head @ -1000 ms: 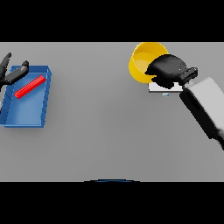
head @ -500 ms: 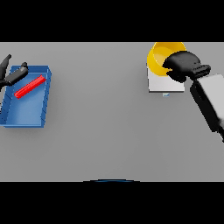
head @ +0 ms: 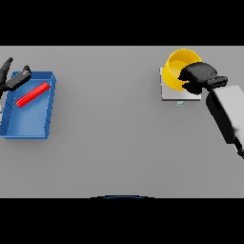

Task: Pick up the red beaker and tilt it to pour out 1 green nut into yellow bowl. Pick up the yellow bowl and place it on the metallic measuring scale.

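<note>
Your right hand (head: 198, 76): fingers clamped on round yellow bowl (head: 177, 66), over flat metallic measuring scale (head: 172, 93), surface's far right. Left hand (head: 10, 78): fingers apart, far-left edge.

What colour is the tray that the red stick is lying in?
Blue. The tray shows in the head view, holding the red stick.

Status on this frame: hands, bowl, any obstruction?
Right hand shut on bowl, bowl over scale. Left hand open at tray edge, beaker lying inside. Nothing in the way.

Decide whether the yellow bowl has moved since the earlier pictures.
Yes. The yellow bowl, held by the right robot hand, moved rightward, then slightly nearer, over the metallic scale.
</note>
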Controlling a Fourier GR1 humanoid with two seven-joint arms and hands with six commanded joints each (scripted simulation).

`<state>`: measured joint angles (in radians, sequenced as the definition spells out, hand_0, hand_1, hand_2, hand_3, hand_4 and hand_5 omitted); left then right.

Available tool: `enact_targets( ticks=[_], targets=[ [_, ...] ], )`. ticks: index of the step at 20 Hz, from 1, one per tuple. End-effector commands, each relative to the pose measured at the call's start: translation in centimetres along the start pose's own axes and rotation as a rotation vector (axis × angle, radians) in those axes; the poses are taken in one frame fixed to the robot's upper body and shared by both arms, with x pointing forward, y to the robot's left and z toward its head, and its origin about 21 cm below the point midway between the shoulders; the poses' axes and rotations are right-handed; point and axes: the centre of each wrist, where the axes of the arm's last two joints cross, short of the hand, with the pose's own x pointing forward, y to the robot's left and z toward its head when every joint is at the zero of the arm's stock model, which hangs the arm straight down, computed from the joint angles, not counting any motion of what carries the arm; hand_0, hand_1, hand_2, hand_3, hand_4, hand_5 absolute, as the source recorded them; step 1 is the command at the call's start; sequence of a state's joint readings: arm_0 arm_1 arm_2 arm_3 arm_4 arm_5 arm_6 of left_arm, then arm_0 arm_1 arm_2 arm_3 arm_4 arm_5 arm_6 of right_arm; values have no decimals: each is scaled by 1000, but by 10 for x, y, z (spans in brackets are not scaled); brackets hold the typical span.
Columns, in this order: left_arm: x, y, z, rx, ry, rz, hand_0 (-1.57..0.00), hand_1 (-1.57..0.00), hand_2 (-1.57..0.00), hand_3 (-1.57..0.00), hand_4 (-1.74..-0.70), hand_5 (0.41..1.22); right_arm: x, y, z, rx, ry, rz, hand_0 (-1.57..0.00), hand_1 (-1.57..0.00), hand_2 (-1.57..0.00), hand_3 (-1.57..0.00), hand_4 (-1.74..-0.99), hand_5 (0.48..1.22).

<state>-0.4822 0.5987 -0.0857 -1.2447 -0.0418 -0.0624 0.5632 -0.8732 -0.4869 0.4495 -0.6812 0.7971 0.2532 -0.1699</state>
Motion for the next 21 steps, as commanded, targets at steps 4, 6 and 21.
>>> enact_targets(
  ticks=[4, 6, 21],
  targets=[
    [-4, 0, -3, -2, 5, 0, 1, 1, 1, 1, -838, 779, -2, 1, -1, 20, 1, -13, -1565, -1496, -1437, -1249, -1741, 1221],
    [-4, 0, -3, -8, 4, -2, 1, 1, 1, 1, -837, 773, -4, 5, -1, 32, 25, -22, -1471, -1285, -1178, -959, -1632, 1145],
    [-4, -1, -2, -7, -4, 4, 1, 1, 1, 1, -833, 760, -5, 3, -2, 104, 48, -61, -64, -63, -50, -42, -1390, 779]
  ],
)
